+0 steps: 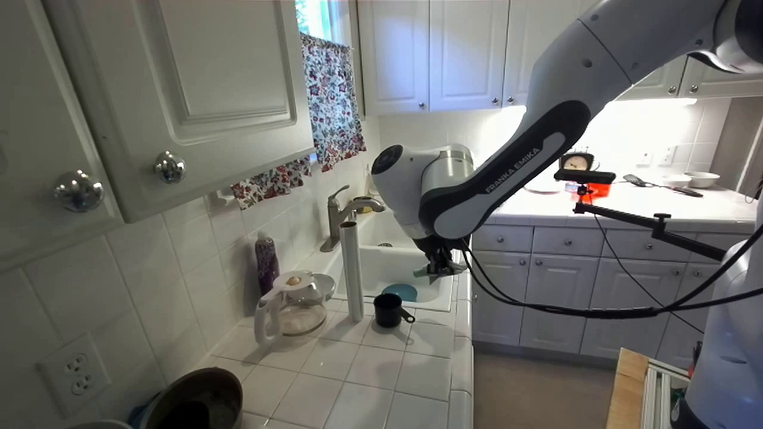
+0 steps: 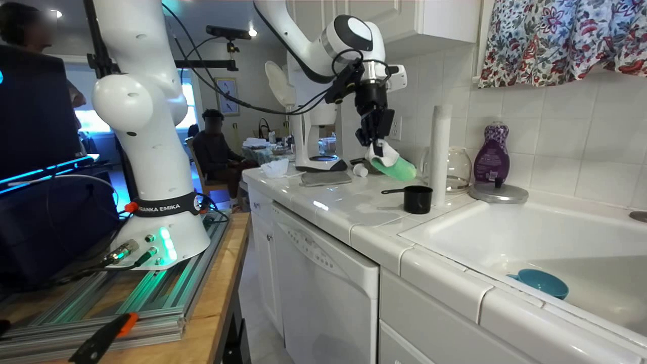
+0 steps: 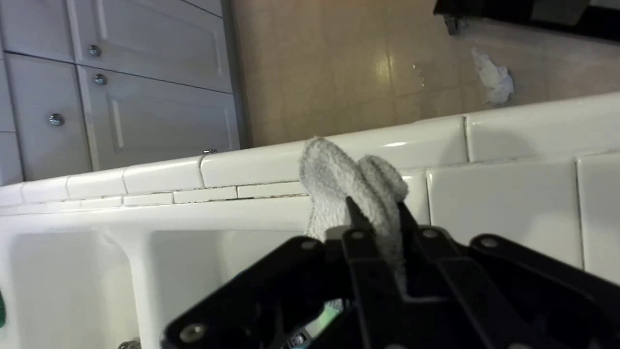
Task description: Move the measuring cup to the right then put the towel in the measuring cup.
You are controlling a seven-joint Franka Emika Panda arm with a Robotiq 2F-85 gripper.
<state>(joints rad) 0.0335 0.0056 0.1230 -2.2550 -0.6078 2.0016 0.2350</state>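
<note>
1. nearest to me on the white tiled desk (image 1: 363, 381) is a large dark round bowl (image 1: 205, 387).

2. next stands a clear glass carafe (image 1: 301, 316) with a white handle and lid, likely fragile.

3. past it rises a hollow white tube (image 1: 353, 274), and just beside that, not touching, the small black measuring cup (image 1: 388, 311) stands upright, its short handle toward the desk's front edge. it looks hard, smooth and light, so a nudge could slide it; the handle would be the place to grip.

4. farther off, in the air, the jaws are clamped on a small fuzzy white-and-pale-green cloth towel (image 2: 391, 163), apart from the measuring cup and not in it yet.

5. the towel should handle soft, limp and nearly weightless, hard to harm and not slippery. the pinch runs through a fold, with puffs of cloth poking past the tips and the green end loose. that fold seems a good place to hold, since the loose end could go in first; bunched like this, it may snag on the rim and drag the measuring cup unless eased down.

6. behind, the white sink (image 1: 381, 268) holds a round blue cup (image 1: 400, 291), not the one meant.
</note>
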